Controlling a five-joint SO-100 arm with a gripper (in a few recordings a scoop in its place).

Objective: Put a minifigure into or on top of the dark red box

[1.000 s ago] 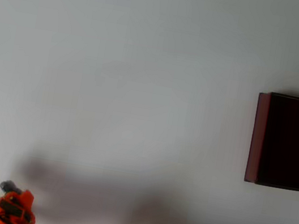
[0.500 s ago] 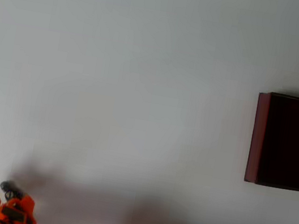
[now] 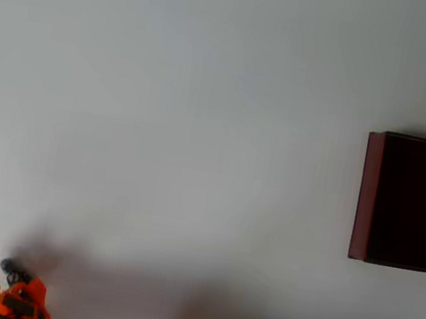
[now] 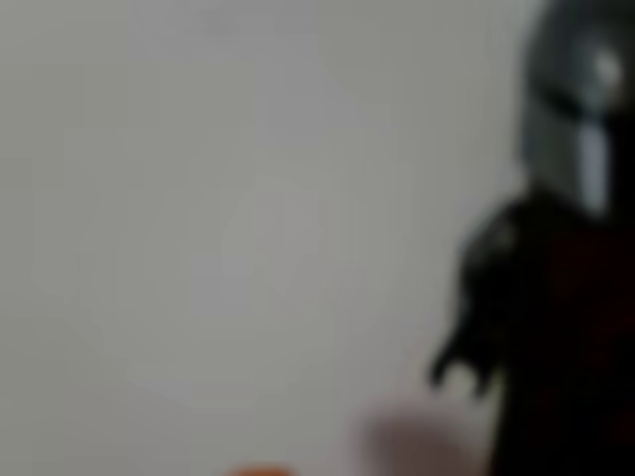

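Orange plastic fills the lower left corner of the overhead view, where the gripper [image 3: 6, 279] sits low over the pale table [image 3: 186, 122]. At its tip there is a small dark blob with a rounded greyish head, the minifigure [image 3: 10, 266], right against the orange parts. From this height it is not possible to say whether the jaws are pressed on it or merely beside it.

In the wrist view the minifigure [image 4: 556, 268] looms along the right edge, blurred, upright, its bluish-grey helmet at the upper right and a dark arm hanging out toward the middle of the frame. A sliver of orange shows at the bottom edge.

Well apart, at the right edge of the overhead view, lies the dark red box [image 3: 367, 194], dull red wall on its left side, very dark inside.
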